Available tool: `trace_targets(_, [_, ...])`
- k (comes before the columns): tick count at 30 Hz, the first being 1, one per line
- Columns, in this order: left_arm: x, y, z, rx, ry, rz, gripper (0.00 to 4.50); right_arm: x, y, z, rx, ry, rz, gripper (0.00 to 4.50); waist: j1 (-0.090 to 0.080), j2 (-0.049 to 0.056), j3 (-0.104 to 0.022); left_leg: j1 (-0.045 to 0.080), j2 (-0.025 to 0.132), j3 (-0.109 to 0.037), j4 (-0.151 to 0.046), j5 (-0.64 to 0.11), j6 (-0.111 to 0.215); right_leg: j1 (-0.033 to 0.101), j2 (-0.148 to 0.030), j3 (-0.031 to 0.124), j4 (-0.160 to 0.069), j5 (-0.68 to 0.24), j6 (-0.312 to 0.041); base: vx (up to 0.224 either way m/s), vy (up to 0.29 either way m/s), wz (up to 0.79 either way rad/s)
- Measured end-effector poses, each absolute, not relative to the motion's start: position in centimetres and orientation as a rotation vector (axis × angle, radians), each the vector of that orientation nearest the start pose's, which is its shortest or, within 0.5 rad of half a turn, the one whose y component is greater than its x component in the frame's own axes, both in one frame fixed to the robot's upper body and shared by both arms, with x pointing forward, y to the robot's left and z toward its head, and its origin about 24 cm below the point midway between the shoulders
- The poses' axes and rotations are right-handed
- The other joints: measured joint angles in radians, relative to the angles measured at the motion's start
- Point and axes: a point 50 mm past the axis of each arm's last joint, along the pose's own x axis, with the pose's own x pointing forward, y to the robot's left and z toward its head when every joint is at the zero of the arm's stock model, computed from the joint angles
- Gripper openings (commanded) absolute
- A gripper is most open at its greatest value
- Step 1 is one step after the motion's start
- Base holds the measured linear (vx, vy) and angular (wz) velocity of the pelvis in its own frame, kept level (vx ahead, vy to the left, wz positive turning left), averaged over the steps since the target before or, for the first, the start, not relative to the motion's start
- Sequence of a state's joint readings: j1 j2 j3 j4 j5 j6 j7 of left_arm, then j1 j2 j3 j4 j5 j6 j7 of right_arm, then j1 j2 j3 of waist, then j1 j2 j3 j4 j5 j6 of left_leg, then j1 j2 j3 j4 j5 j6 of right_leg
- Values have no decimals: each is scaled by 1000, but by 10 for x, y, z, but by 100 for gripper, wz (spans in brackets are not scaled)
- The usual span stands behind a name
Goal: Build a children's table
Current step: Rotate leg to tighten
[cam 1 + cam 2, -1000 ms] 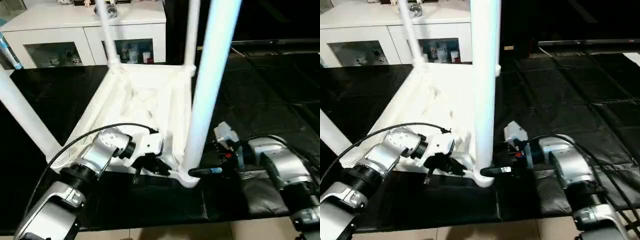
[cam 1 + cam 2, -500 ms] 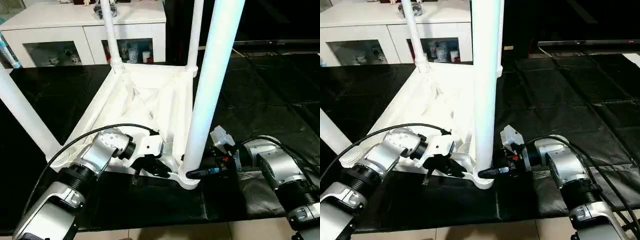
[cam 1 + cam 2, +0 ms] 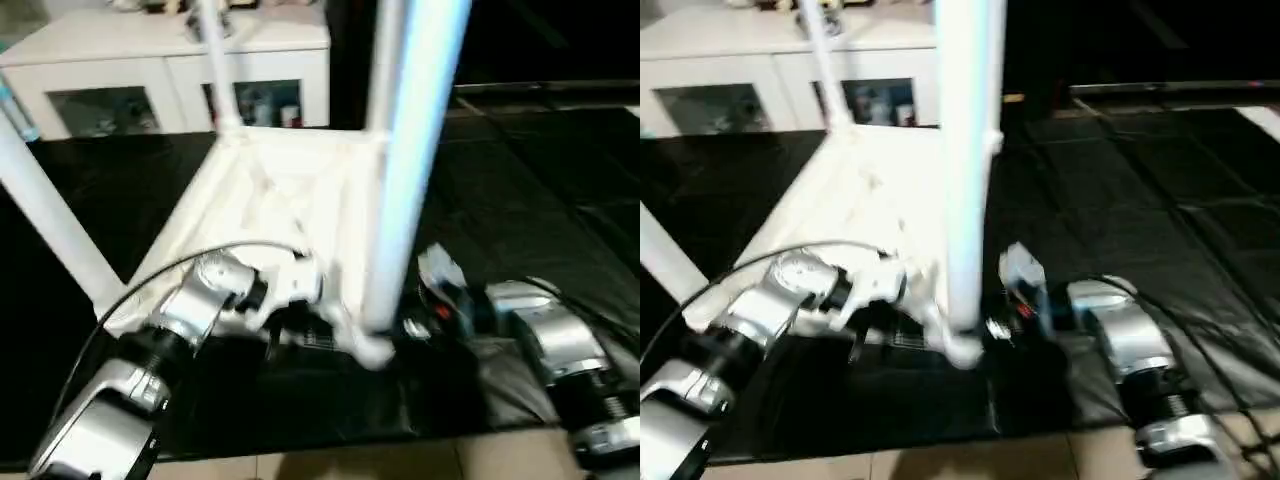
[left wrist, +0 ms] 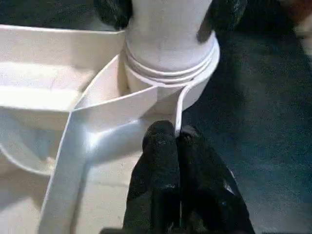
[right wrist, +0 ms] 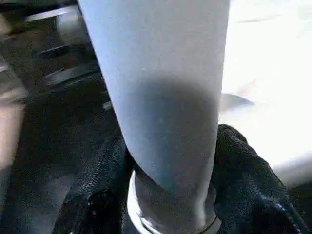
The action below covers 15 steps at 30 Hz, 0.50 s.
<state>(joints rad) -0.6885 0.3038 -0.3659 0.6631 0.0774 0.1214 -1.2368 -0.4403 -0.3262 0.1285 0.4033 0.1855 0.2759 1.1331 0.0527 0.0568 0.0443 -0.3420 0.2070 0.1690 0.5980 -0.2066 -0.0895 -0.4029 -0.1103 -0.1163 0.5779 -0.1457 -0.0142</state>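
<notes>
Left wrist view shows the left gripper (image 4: 176, 141) with its two black fingers (image 4: 158, 161) pressed together on a thin white rib of the table (image 4: 44, 92), just short of the round corner socket (image 4: 170, 73) in front of them; the rib runs from between the fingertips up to that socket; beyond the socket two dark fingers of the other gripper flank the leg's base. Right wrist view looks along the right gripper (image 5: 170, 170), whose fingers (image 5: 243, 175) sit on either side of the near leg (image 5: 161, 73) low down by the socket, clasping it. Head views show the table upside down on a black mat (image 3: 520, 220), its top (image 3: 280, 200) flat on the mat and four legs pointing up; the left gripper (image 3: 300, 335) is at the near edge, the right gripper (image 3: 415, 328) on the other side of the near leg (image 3: 410, 150); a white cabinet (image 3: 150, 80) stands far beyond both grippers.
</notes>
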Motion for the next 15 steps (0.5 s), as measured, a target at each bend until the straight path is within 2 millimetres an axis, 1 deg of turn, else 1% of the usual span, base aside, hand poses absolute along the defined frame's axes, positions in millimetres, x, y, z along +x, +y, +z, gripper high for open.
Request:
trace_targets(2, [328,102,52,434,513,-1356,0,306,-135,50,-22,349,1087,200,-23,0,0,3,0,-1,1,0,0,3,0,-1,-2,0,0,0,0,0])
trace_targets(3, [333,98,52,402,515,-1276,0,314,-129,50,-9,345,975,199,-41,1,0,3,-1,-3,3,0,0,3,0,-4,-3,0,0,0,0,0])
trace_targets(4, [336,96,51,387,517,-1230,0,318,-124,51,-12,347,909,199,-53,1,0,3,-1,-4,4,0,0,3,0,-6,-4,0,0,0,0,0])
trace_targets(6, [340,88,49,336,511,-1134,0,327,-117,51,-3,345,774,199,-75,3,-1,1,-2,-10,4,0,0,4,0,-14,-13,0,0,0,0,0])
trace_targets(7, [342,83,49,321,507,-1101,0,330,-115,52,-8,343,727,198,-83,5,-2,-4,-2,-15,4,0,0,5,0,-21,-19,0,0,0,0,0])
trace_targets(9, [344,76,49,303,499,-1052,0,335,-111,54,-13,338,649,198,-95,8,-2,-12,0,-24,4,0,0,6,-1,-35,-31,0,0,0,0,0])
trace_targets(11, [344,73,49,283,497,-1027,0,337,-108,55,-15,337,612,198,-102,8,-2,-14,0,-25,3,0,0,7,-1,-34,-34,2,-3,0,0,0])
trace_targets(15, [345,71,50,274,488,-1007,0,339,-105,57,-8,330,567,198,-103,8,-3,-15,0,-24,1,-2,2,7,-2,-32,-33,8,-7,0,0,0])
